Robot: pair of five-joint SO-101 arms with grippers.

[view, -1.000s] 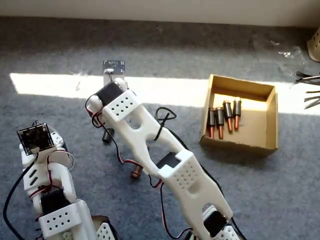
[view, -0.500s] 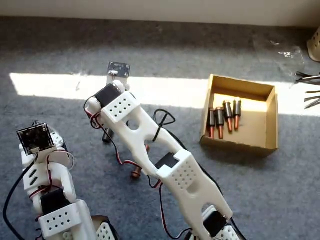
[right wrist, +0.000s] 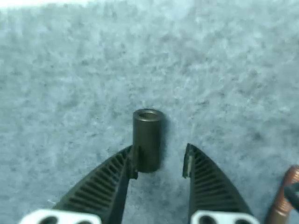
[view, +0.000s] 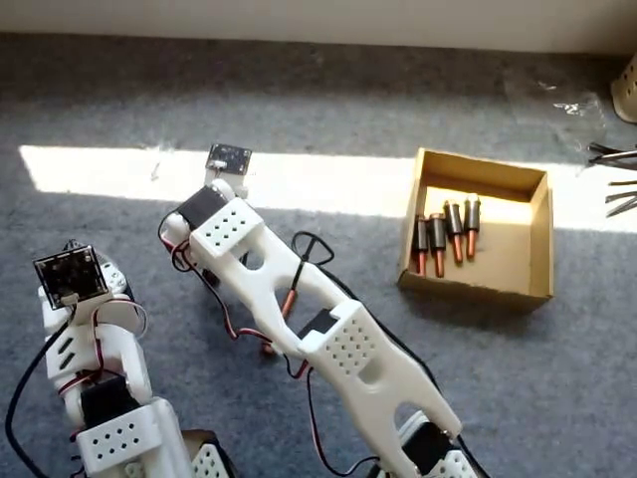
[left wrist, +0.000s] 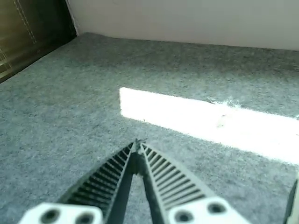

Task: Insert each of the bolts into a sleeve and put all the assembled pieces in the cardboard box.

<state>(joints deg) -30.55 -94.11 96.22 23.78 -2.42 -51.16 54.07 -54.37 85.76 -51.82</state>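
The right end effector [right wrist: 160,154] stands partly open around the upright sleeve [right wrist: 148,140] on the desk [right wrist: 65,70], one finger just beside or touching its side and the other apart. Closing off-centre like this could tip the sleeve or clamp it askew, and a toppled sleeve might roll toward the bolt [right wrist: 283,198] lying near. The left end effector [left wrist: 138,148] is pinched together on nothing, over the desk. The cardboard box [view: 474,283] sits well apart, holding four assembled pieces [view: 446,232] in a row near one wall.

Assembled pieces [view: 456,231]: four. Cardboard box [view: 480,165]: one. Loose sleeve [right wrist: 148,140]: one. Loose bolt [view: 289,299]: one.
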